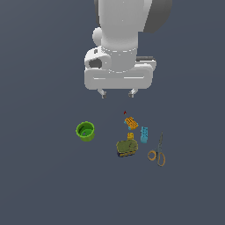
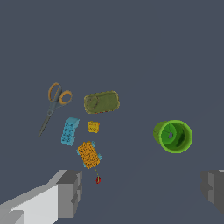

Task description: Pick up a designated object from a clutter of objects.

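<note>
The arm hung straight down, its end effector [image 1: 117, 93] pointing at the counter [image 1: 39, 176], fingers [image 2: 70, 192] spread wide, empty.

One cup [image 1: 85, 131], three bricks [image 1: 130, 122], one scissors [image 1: 158, 150].

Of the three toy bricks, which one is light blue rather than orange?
The light blue brick, the elongated one between the scissors and the two orange bricks.

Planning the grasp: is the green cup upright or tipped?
Upright. The green cup stands mouth-up, its rim a full ring around the darker inside in both views.
</note>
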You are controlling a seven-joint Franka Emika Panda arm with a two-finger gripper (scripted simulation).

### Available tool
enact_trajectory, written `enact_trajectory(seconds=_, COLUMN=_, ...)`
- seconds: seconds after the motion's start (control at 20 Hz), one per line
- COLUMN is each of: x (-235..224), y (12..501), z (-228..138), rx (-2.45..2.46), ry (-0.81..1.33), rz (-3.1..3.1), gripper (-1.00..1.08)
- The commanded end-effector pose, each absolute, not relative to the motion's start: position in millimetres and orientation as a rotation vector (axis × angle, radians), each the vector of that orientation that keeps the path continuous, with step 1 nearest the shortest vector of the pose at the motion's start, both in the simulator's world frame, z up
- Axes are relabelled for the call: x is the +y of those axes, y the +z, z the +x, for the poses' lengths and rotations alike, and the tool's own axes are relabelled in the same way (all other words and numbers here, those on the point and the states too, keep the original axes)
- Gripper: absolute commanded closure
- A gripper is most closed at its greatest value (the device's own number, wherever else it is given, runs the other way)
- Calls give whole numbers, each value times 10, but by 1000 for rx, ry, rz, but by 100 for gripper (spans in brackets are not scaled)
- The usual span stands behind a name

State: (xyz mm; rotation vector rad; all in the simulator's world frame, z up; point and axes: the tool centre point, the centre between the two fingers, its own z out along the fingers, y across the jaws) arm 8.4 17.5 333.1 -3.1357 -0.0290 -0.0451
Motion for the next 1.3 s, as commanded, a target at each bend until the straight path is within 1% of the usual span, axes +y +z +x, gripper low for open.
enact_trajectory(seconds=0.0, x=175, y=3331, z=84, rx=-29, ry=-45, rz=-3136, gripper=-20)
enact_trajectory(seconds=0.6, x=248, y=3261, z=82, rx=-65, ry=-30, rz=-3124, gripper=-20)
enact_trajectory(seconds=0.95, x=174, y=3138, z=113, rx=-74, ry=-28, rz=-3084, gripper=-20)
enact_trajectory(seconds=1.25, x=35, y=2930, z=162, rx=-81, ry=-35, rz=-3019, gripper=-20)
